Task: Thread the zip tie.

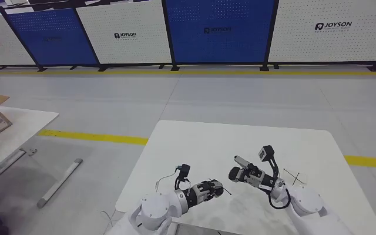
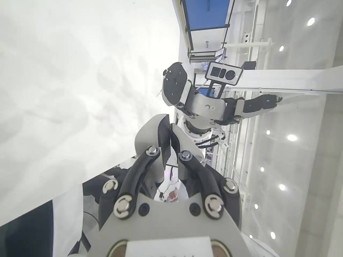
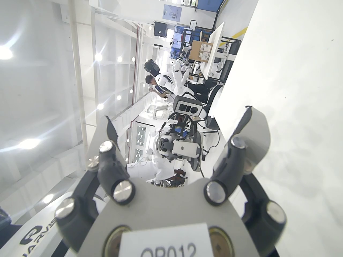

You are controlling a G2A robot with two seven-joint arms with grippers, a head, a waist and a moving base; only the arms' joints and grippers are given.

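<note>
My left gripper (image 1: 216, 188) hovers well above the near part of the white table (image 1: 235, 141). It is shut on a thin black zip tie (image 1: 227, 191), whose short end sticks out toward the other arm. In the left wrist view the black pads (image 2: 166, 137) press together, and the tie itself is hard to make out. My right gripper (image 1: 236, 166) stands open a short way to the right, facing the left gripper with nothing between its fingers (image 3: 249, 118). It appears opposite as the right gripper (image 2: 225, 84), and the left gripper (image 3: 172, 145) appears end-on. More thin zip ties (image 1: 292, 174) lie crossed on the table.
The table's left edge runs close beside the left arm, with bare floor beyond. A second white table (image 1: 23, 126) stands far left. Blue and white panels (image 1: 220, 29) line the back wall.
</note>
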